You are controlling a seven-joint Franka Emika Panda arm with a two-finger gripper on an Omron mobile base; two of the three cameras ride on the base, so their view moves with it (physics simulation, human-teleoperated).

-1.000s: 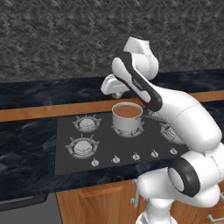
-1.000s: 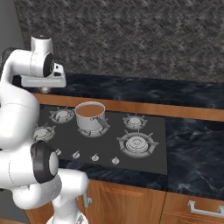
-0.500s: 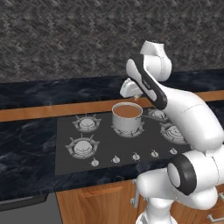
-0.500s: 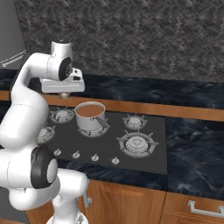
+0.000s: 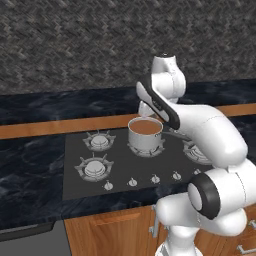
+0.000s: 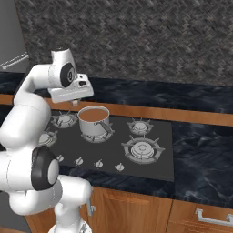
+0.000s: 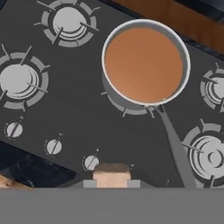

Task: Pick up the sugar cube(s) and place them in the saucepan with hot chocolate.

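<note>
I hold the small pale beige-white sugar cube [image 7: 111, 173] between the closed jaws of the two-finger gripper [image 6: 74, 103]; in the hand view the cube sits clamped between the 2 tips at the bottom edge. In the right base view a small pale block, which I take to be the cube, shows directly under the hand.

The shiny steel cylindrical saucepan with brown hot chocolate [image 7: 145, 62] stands on the middle burner of the black gas hob [image 5: 120, 165]. Relative to the jaws it lies ahead and slightly to the right in the hand view, not directly beneath them. Its long steel handle [image 7: 175, 148] runs back toward the jaws, passing just to their right.

Risks from this position:
1. Release here drops the cube onto the hob surface near the row of round grey knobs [image 7: 54, 146], because the jaws are not yet over the liquid.
2. A release near the rim could bounce the cube off the thin steel edge.
3. A low approach could strike the handle or rim and shift the saucepan, spilling liquid.
4. The cube is small; a slight slip in grip would lose it during travel.

Compared with 1.0 s ago, the hand has swung from the left of the hob to a position close beside the saucepan. The saucepan itself has not moved.
</note>
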